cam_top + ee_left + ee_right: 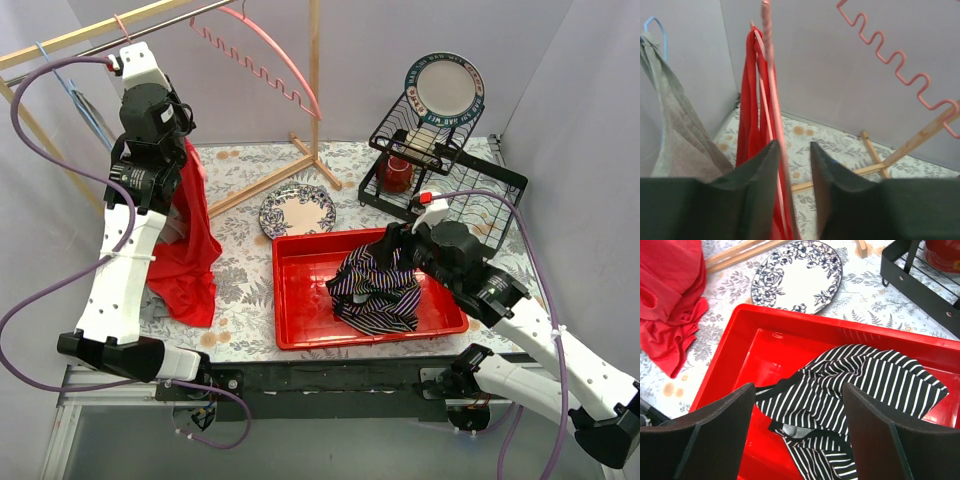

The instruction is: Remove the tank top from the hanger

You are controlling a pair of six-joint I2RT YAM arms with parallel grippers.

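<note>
The red tank top (190, 250) hangs at the left from a thin pink hanger (771, 75), and its lower part lies bunched on the table. It also shows in the left wrist view (750, 100). My left gripper (792, 145) is raised beside it (183, 128). Its jaws stand a little apart, with the hanger's arm running between them against the left finger. My right gripper (799, 387) is open and empty, well above a black-and-white striped garment (855, 385) that lies in the red tray (300, 250).
A wooden clothes rack (313, 100) carries a wavy pink hanger (890, 55) and a grey garment (675, 130) on a blue hanger. A floral plate (297, 210) lies behind the tray. A black dish rack (440, 170) holds a plate and a red cup (397, 173).
</note>
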